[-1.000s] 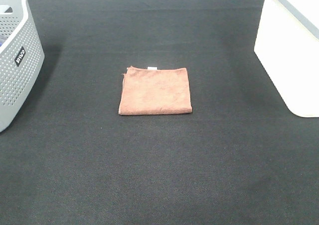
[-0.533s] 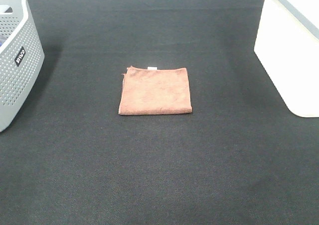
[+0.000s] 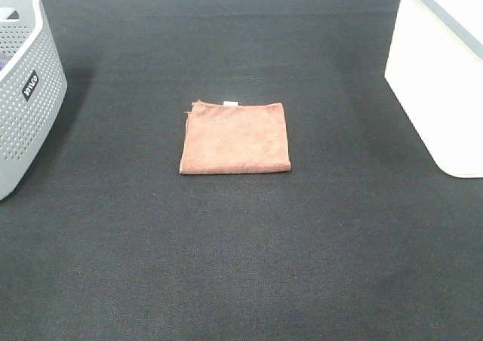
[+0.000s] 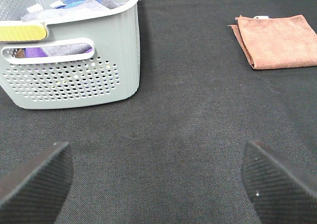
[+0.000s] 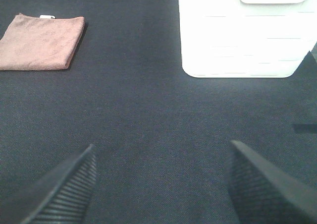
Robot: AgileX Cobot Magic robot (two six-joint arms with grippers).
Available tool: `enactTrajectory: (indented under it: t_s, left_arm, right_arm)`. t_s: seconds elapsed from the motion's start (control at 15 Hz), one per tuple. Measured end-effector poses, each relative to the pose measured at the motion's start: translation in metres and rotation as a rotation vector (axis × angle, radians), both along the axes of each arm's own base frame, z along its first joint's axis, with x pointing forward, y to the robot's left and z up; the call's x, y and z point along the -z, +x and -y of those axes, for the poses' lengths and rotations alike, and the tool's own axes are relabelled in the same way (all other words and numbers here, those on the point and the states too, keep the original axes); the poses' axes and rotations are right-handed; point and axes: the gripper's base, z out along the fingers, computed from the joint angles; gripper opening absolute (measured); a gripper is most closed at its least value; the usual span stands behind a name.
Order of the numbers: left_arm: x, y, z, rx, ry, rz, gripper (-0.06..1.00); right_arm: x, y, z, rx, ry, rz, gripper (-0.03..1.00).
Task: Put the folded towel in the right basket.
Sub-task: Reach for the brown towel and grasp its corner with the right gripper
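Observation:
The folded brown towel point(image 3: 235, 137) lies flat on the black table, in the middle of the exterior view. It also shows in the left wrist view point(image 4: 277, 40) and the right wrist view point(image 5: 40, 41). The white basket point(image 3: 445, 84) stands at the right edge, also in the right wrist view point(image 5: 245, 33). Neither gripper shows in the exterior view. My left gripper point(image 4: 158, 182) is open and empty, well short of the towel. My right gripper point(image 5: 163, 184) is open and empty, with the towel and the white basket both ahead of it.
A grey perforated basket point(image 3: 23, 92) stands at the left edge; the left wrist view shows it point(image 4: 74, 70) holding several cloths. The black mat point(image 3: 241, 265) covers the whole table.

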Motion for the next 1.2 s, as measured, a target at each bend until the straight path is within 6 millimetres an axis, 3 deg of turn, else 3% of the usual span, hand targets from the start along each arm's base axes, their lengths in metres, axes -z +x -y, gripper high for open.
enactTrajectory:
  t_s: [0.67, 0.8, 1.0, 1.2]
  left_arm:
    - [0.000, 0.000, 0.000, 0.000, 0.000, 0.000, 0.87]
    - [0.000, 0.000, 0.000, 0.000, 0.000, 0.000, 0.87]
    - [0.000, 0.000, 0.000, 0.000, 0.000, 0.000, 0.87]
    - [0.000, 0.000, 0.000, 0.000, 0.000, 0.000, 0.87]
  right_arm:
    - [0.000, 0.000, 0.000, -0.002, 0.003, 0.001, 0.69]
    - [-0.010, 0.005, -0.002, -0.014, 0.032, 0.045, 0.69]
    - [-0.022, 0.036, -0.006, -0.025, 0.101, 0.041, 0.69]
    - [-0.038, 0.092, -0.008, -0.026, 0.140, -0.095, 0.68]
